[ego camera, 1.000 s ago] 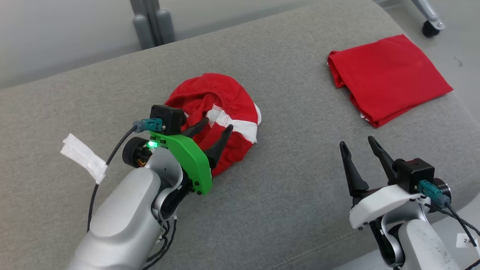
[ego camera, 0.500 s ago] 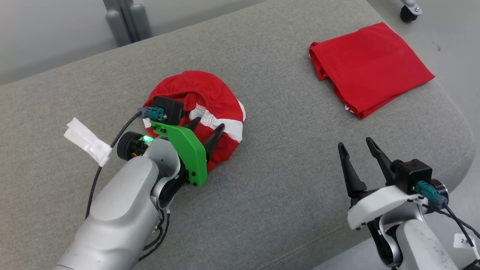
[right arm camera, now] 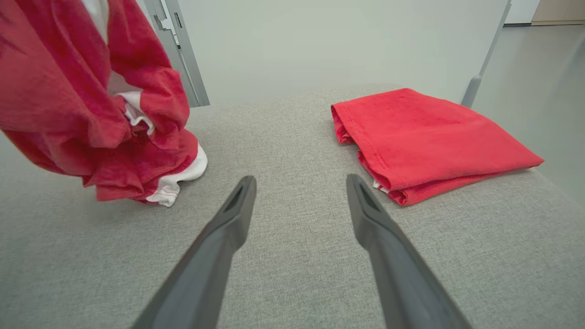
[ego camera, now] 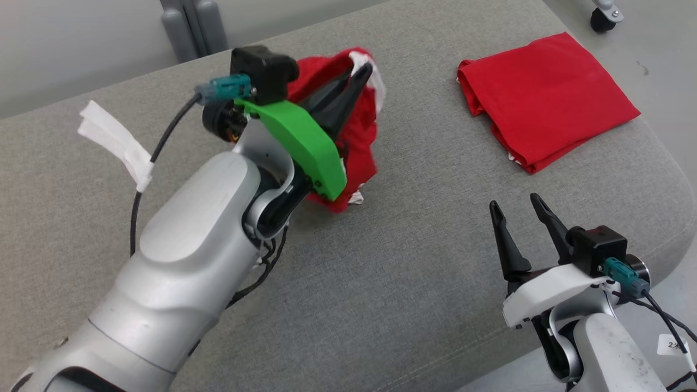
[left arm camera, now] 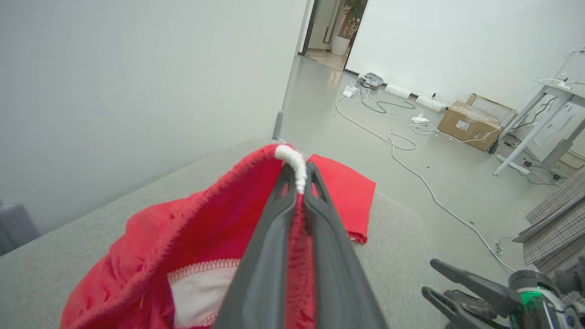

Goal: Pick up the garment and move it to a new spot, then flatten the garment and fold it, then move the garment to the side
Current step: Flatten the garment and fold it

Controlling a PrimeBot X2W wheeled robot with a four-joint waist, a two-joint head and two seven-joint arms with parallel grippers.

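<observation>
The first step is in hand, by my reading: the pick-up. The left hand (ego camera: 356,81) is clamped on the white-trimmed edge of the red garment (ego camera: 360,147), its two dark fingers pressed together with the cloth pinched between them. The garment hangs from that grip in a crumpled bunch, and in the right wrist view its lowest folds seem to touch the grey table (ego camera: 425,261), so it is not yet fully clear. The right hand (ego camera: 514,201) hovers low at the near right, fingers apart and holding nothing. Next, I would judge, the bunch needs raising until it swings free, then carrying to a bare stretch and setting down so that both hands can spread it out. The best open room is the middle of the table, between the hanging garment and the folded red cloth (ego camera: 550,103) lying at the far right. That cloth sits close to the rounded right edge, beyond which is floor and a caster wheel (ego camera: 601,19), so spreading there risks crowding it or slipping off. The far edge runs along a wall with a grey post (ego camera: 190,27).
</observation>
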